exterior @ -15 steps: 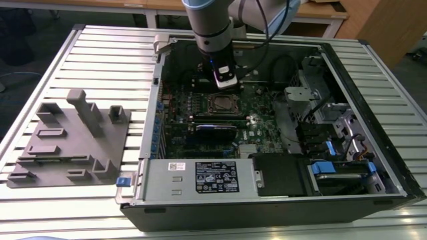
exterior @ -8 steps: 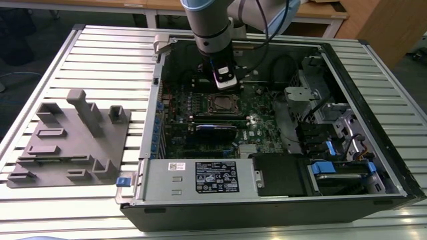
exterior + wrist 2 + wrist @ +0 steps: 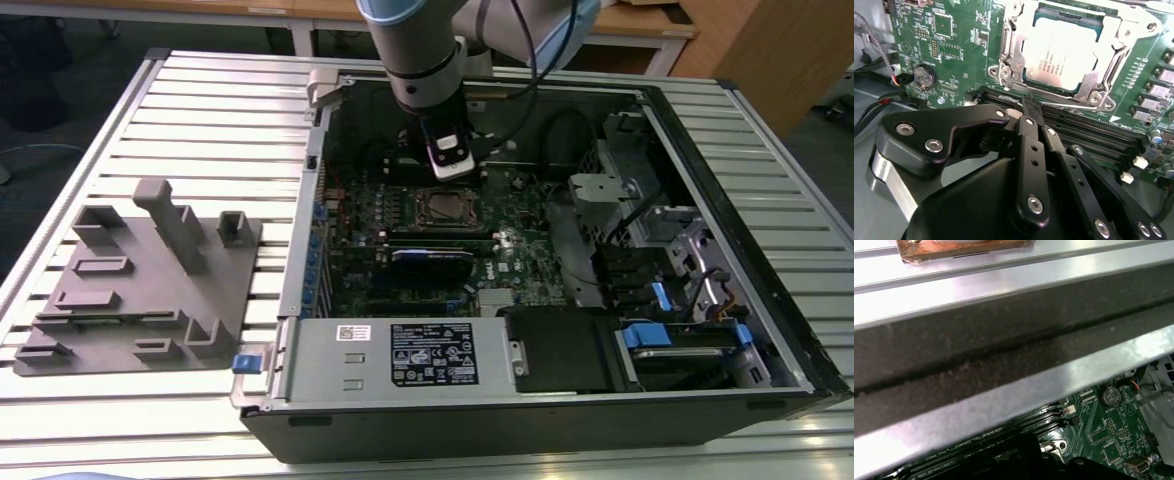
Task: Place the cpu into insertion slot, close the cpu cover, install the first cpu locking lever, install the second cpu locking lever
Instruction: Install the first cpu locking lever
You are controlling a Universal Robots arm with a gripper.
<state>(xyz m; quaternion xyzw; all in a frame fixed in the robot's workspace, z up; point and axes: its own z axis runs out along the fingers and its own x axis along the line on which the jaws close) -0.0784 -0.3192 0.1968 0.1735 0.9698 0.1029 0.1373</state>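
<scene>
The cpu is already sitting in its socket with the cpu cover lying down over it. The hand is hovering pinched narrow, holding nothing, right by a thin locking lever. I'd press slow and square; the memory slots are crowding that edge.

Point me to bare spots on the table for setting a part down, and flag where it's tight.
Free: slatted table above the grey fixture, and the strip between fixture and PC case. Tight: inside the case, where the gripper hangs beside the cpu cover, with cables and drive bays toward the exterior view's right.
</scene>
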